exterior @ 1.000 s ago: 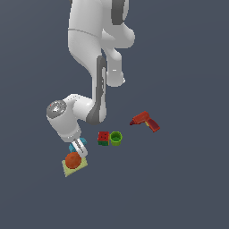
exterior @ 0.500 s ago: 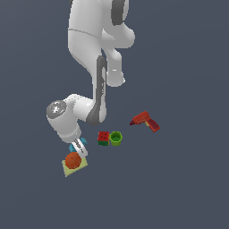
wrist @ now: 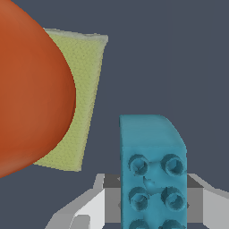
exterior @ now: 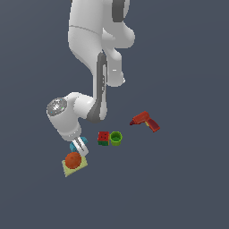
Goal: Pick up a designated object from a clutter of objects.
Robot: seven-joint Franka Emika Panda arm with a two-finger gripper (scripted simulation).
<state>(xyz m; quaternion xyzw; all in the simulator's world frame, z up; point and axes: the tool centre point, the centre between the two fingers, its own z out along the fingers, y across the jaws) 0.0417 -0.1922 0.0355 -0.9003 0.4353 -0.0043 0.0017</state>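
— Where is the blue brick [wrist: 152,172]?
— Between the jaws, which squeeze its two sides. It sits by the orange ball [exterior: 73,160] on the yellow pad [exterior: 67,170].
— What is in the green cup [exterior: 116,138]?
— It looks empty, beside the red and green cube [exterior: 103,137]. The red drill [exterior: 145,121] lies well apart on the bench.

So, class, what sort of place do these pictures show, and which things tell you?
Most likely a simulated robot test scene, not a real room: a flat, featureless grey floor, a smooth white robot arm, and a few plain toys, such as a studded teal toy brick and a red toy drill.
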